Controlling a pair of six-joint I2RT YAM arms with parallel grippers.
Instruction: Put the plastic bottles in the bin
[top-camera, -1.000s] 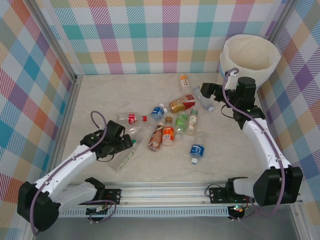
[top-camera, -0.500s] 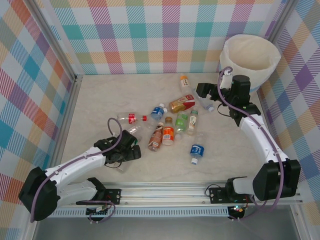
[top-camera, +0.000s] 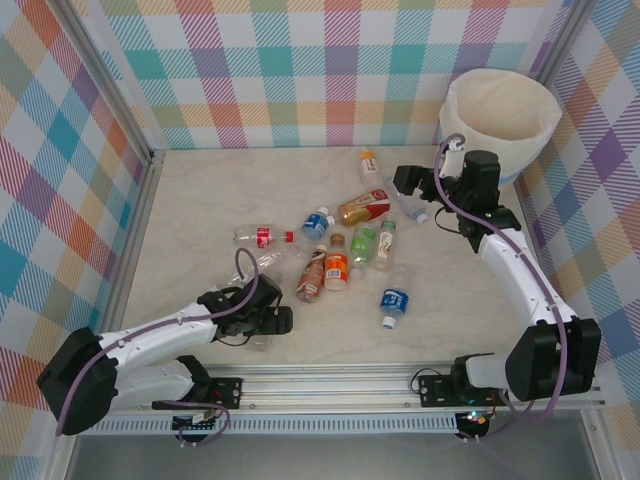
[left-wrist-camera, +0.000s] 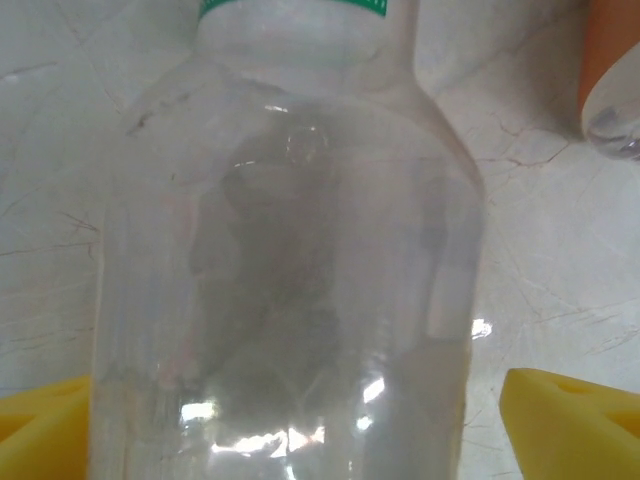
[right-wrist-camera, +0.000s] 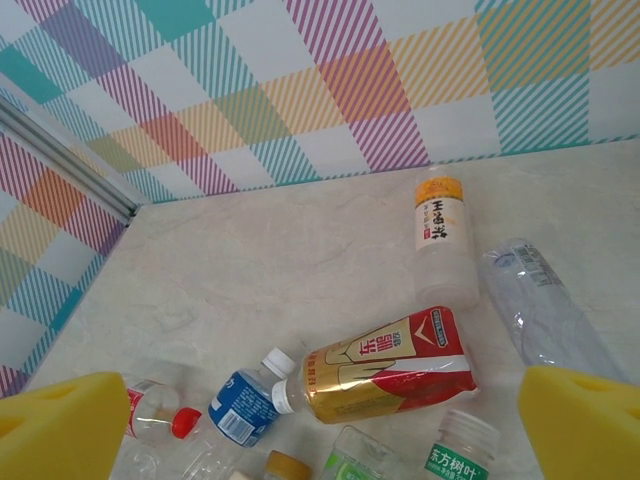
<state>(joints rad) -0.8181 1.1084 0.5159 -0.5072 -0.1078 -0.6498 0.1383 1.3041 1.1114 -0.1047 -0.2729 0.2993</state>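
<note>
Pale marble desk (top-camera: 200, 200), plaid walls around. On it the left jaws stand apart astride a clear bottle (left-wrist-camera: 290, 280) lying flat. Its long axis runs straight out between them, green-banded neck pointing away, with a gap at the right pad (left-wrist-camera: 570, 425). The right jaws gape empty above the other plastic bottles (right-wrist-camera: 385, 365), and the bin (top-camera: 500, 115) stands behind them.

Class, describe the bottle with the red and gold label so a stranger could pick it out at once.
Start at the big white bin in the far right corner and look left to the cluster of bottles. Near its far edge one bottle lies on its side, white cap pointing left; it alone wears a shiny gold and red label.
</note>
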